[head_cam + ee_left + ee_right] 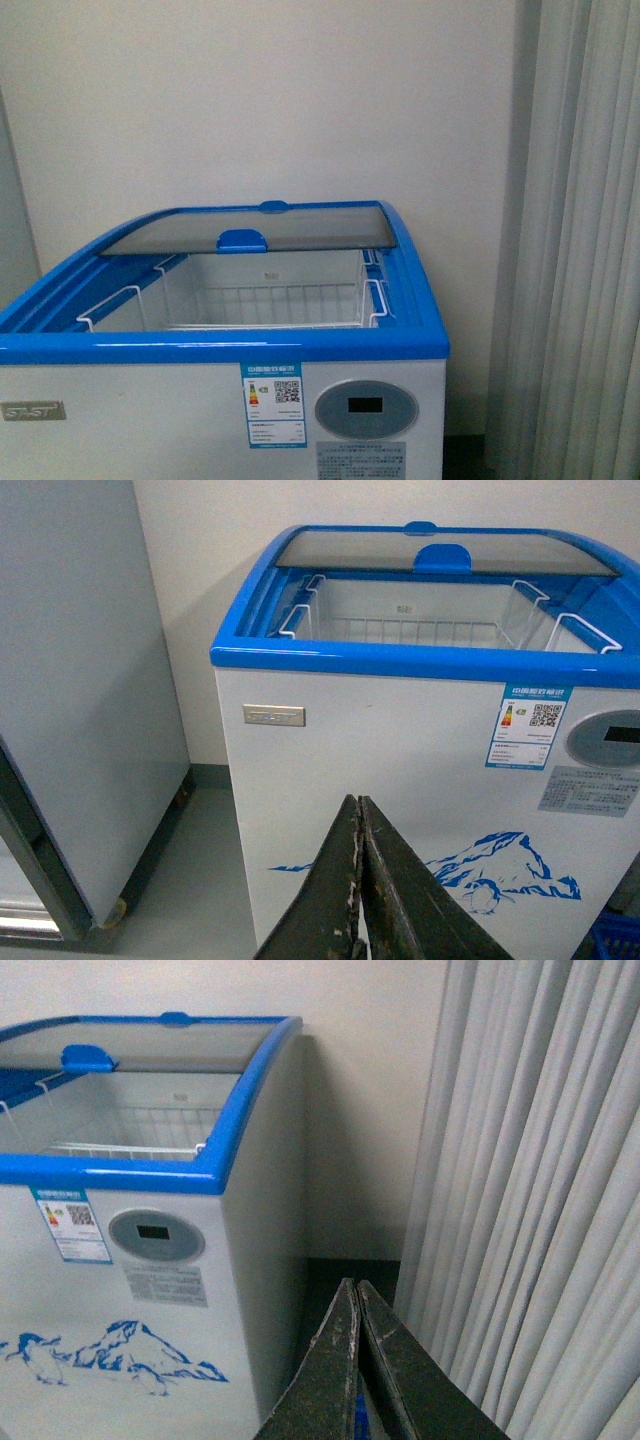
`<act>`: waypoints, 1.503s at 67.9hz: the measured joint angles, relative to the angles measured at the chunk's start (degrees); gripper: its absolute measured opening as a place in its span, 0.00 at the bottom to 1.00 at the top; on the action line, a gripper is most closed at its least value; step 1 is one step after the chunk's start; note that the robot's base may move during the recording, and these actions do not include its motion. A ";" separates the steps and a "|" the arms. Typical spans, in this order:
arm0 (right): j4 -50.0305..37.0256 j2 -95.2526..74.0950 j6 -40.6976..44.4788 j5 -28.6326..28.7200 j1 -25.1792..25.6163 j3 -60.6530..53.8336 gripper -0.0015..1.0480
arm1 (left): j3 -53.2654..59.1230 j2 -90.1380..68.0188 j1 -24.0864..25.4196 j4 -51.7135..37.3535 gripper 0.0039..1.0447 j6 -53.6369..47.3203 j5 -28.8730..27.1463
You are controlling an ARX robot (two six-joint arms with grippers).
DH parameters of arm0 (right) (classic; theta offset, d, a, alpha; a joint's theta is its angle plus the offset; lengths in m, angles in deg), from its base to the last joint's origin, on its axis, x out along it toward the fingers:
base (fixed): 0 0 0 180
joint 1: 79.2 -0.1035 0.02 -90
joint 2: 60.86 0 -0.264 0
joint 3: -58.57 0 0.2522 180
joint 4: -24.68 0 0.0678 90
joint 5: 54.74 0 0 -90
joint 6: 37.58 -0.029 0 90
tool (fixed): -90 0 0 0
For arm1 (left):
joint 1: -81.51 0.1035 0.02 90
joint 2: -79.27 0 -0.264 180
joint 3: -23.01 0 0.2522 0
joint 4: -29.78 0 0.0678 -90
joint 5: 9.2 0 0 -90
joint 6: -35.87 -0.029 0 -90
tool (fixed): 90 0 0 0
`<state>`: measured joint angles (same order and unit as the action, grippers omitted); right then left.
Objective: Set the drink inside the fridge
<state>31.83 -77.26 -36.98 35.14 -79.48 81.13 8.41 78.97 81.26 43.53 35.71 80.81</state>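
- the fridge sits dead ahead in the front view — white chest body, blue rim all round, against a plain cream wall; pale curtains hang to its right
- the curved glass lid is slid to the back half with its blue handle at the front edge, so the near half is open; inside you can see white wire baskets and nothing in them as far as I can tell
- writing-wise: a blue-bordered energy label on the front with a QR code and Chinese header, way too small to read; a little silver brand plate at the left, lettering too blurry to make out; a grey text sticker below the panel, also unreadable
- oval grey control panel with a dark display, just right of the energy label
- left wrist view shows the blue mountain-and-penguin graphic low on the front, plus a tall grey cabinet on casters standing beside the fridge
- left gripper: the two dark fingers are pressed together, nothing between them
- right gripper: same deal — fingers closed tip to tip, holding nothing; it points at the fridge's right corner and the curtains
- the drink doesn't show up in any of the three views, so can't say where it is
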 joint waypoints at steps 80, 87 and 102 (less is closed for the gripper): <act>6.71 16.04 0.00 0.15 0.17 -7.87 0.93 | 0.00 0.00 0.00 0.00 0.91 0.04 0.00; 6.71 16.04 0.00 0.15 0.17 -7.87 0.92 | 0.00 0.00 0.00 0.00 0.92 0.04 0.00; 6.71 16.04 0.00 0.15 0.17 -7.87 0.93 | 0.00 0.00 0.00 0.00 0.92 0.04 0.00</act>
<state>38.54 -61.22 -36.98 35.29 -79.30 73.26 8.41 78.97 81.26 43.53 35.75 80.81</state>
